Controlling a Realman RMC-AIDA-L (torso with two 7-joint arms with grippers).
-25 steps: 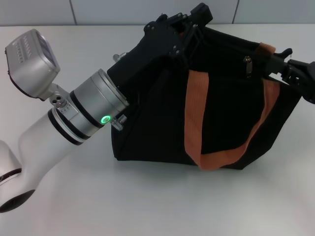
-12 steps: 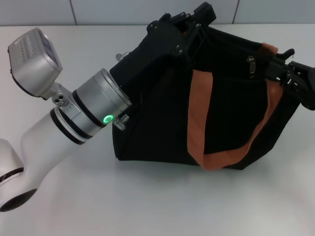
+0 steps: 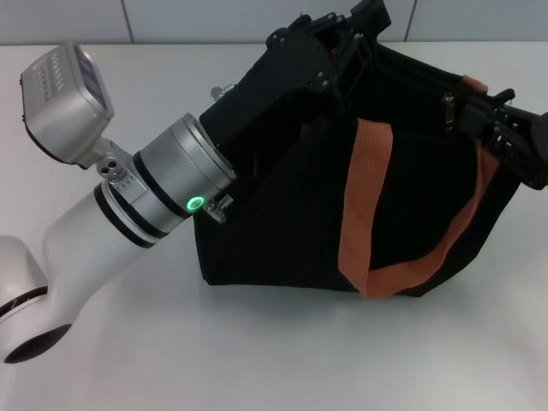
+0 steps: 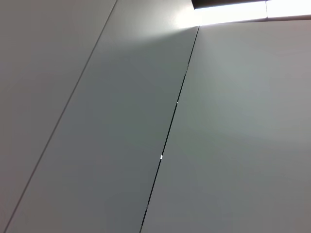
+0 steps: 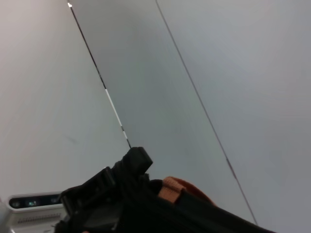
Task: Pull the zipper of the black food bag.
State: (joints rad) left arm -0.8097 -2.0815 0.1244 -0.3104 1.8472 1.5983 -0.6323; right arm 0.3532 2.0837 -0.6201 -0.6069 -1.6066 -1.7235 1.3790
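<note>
Gripping the black food bag [image 3: 282, 214] top edge: left tool [image 3: 338, 51]. Right tool [image 3: 492, 120] beside the zipper [image 3: 447, 110]; left nearly closed, right part open. Risk: bag dragging across the surface [image 3: 274, 351] if anchor slips.

right gripper [image 3: 479, 116] fingertips unclear, arm cropped

left gripper [image 3: 347, 38] reaches far forward, wrist tilted up; right gripper [image 3: 479, 111] enters high from the right.
</note>
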